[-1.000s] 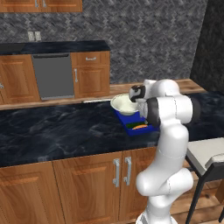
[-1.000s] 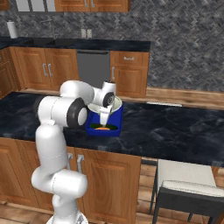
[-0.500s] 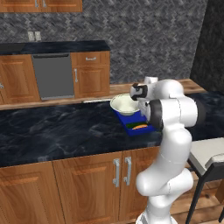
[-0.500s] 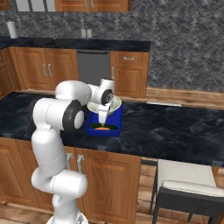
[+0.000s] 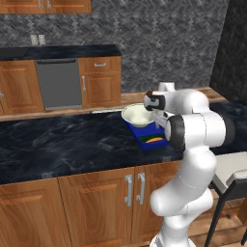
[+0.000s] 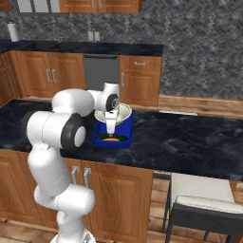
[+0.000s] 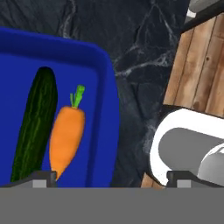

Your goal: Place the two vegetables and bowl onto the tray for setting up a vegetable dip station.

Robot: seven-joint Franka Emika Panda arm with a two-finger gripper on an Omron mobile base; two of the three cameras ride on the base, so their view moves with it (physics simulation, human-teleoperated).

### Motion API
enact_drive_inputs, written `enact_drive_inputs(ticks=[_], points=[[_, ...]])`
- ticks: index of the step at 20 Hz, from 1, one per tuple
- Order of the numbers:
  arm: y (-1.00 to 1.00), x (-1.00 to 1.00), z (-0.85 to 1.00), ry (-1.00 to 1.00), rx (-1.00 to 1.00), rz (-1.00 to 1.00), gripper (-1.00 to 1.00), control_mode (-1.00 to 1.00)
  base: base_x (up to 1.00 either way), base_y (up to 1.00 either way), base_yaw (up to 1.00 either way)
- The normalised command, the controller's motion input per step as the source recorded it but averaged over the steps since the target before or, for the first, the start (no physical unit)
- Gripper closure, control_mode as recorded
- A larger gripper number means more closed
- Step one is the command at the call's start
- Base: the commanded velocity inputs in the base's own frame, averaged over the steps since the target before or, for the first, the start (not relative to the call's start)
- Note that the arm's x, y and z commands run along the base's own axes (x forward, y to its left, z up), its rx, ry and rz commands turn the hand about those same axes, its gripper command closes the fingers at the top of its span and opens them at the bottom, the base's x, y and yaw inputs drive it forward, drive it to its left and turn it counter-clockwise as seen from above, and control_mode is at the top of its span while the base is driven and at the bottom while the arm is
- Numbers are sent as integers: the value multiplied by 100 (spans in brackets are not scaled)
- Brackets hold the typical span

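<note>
Hovering wide open — gripper (image 7: 111, 177) holds nothing above carrot (image 7: 65, 138), tray (image 7: 103, 109).

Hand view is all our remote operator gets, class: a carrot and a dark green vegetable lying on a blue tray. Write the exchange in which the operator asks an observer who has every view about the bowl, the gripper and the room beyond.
Operator: Where is the bowl?
Observer: The bowl sits at the far end of the tray, behind the two vegetables.
Operator: How does my gripper stand to it?
Observer: The gripper hangs open over the tray's near half, just in front of the bowl and holding nothing.
Operator: What is past the counter?
Observer: A dishwasher set in a row of wooden cabinets along the back wall.
</note>
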Motion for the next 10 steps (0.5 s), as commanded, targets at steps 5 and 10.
enact_drive_inputs(ticks=[5,10], points=[[5,-38,20,0,0,28,-100,-100,0,0,0],[2,-40,19,0,0,32,-100,-100,0,0,0]])
